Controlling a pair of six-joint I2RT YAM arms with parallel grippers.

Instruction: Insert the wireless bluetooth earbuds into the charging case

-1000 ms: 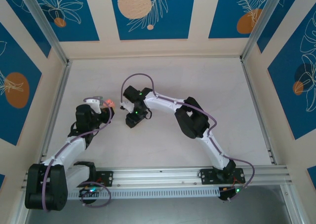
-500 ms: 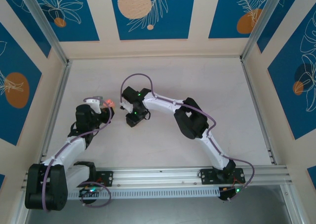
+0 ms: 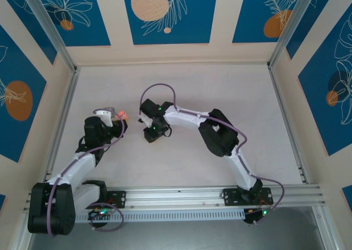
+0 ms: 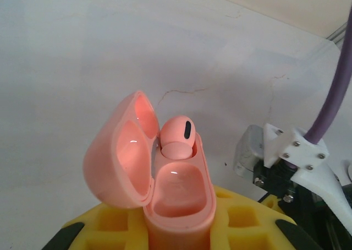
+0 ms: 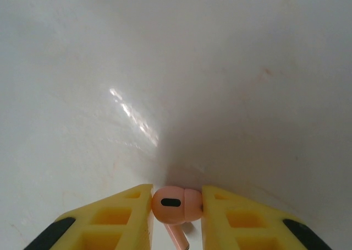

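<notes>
The charging case (image 4: 177, 203) is gripped upright in the left claw (image 4: 176, 223), lid flipped open to the left, and one earbud (image 4: 177, 135) is already sitting in the far slot. The second earbud (image 5: 175, 204) is pinched snug in the right claw (image 5: 176, 199), over the white worktop (image 5: 165, 68).

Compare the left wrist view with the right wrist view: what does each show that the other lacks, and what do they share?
Left wrist: the open charging case held in the left gripper, one earbud seated in it. Right wrist: the second earbud pinched by the right gripper. Shared: yellow fingers and the white table.
</notes>
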